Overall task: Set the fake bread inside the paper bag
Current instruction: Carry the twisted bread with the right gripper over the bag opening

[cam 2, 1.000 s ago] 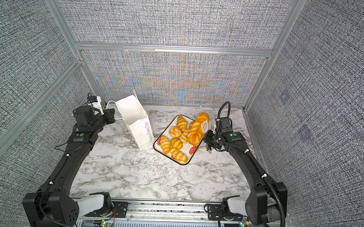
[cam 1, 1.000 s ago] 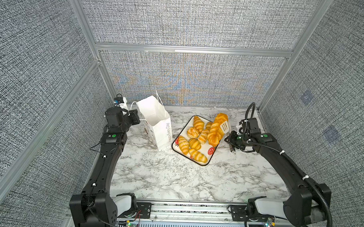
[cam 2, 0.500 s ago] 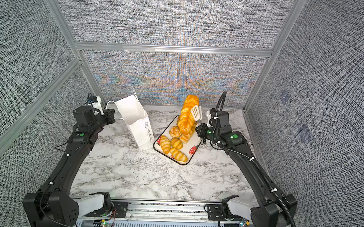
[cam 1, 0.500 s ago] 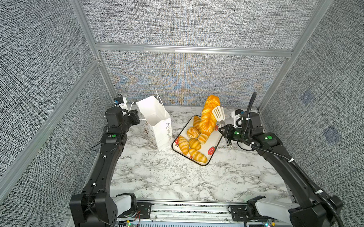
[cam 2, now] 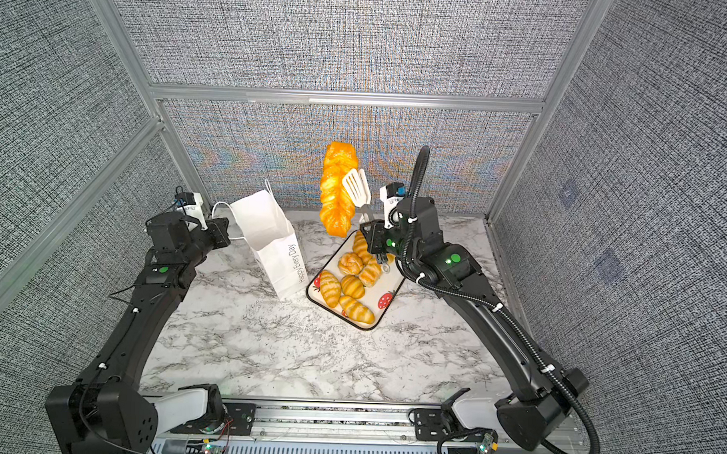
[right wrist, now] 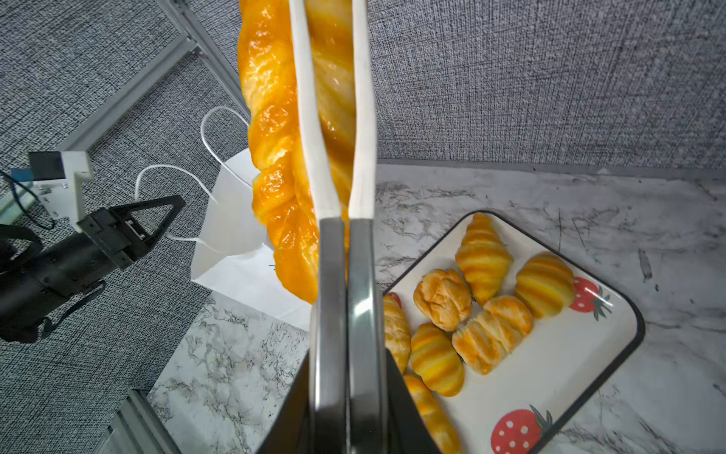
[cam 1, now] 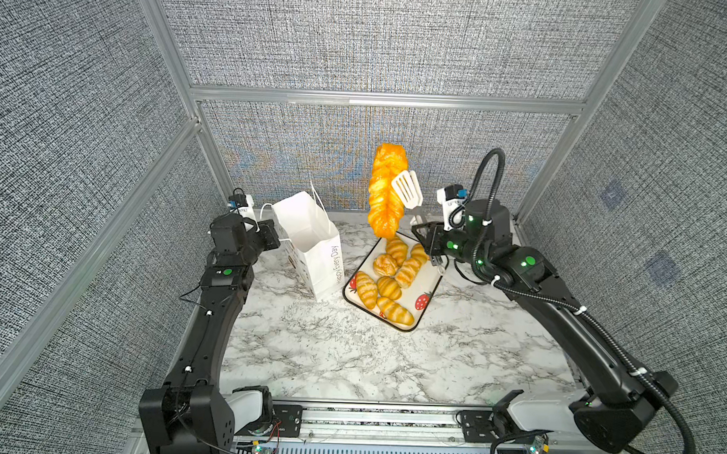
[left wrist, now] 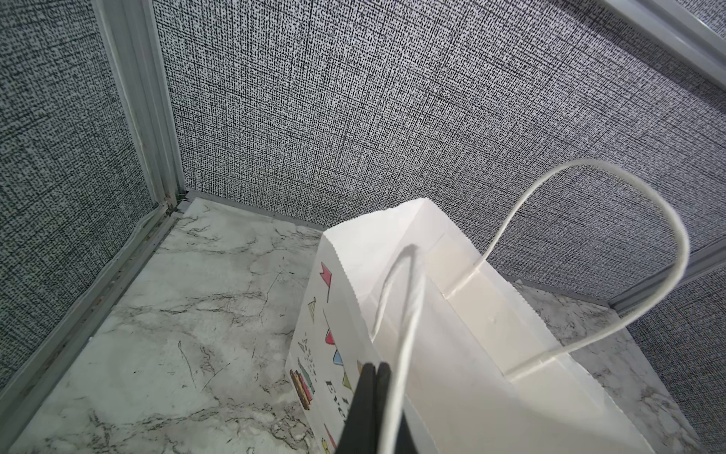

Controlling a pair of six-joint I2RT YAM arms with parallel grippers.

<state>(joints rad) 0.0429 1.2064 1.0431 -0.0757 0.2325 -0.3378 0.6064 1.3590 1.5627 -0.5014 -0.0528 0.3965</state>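
Bread (right wrist: 271,118), top outside right-wrist view

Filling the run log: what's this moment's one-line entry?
left claw: shut on cord handle | right claw: shut on tongs | long loaf: aloft in tongs | paper bag: open

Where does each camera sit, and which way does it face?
Both top views: high in front, looking down on the table; left arm, right arm show.
Left wrist: behind the left pincer, which shows shut, facing the paper bag.
Right wrist: behind the right pincer clamping tongs that hold a loaf, above the tray.
Shared: paper bag, in all.
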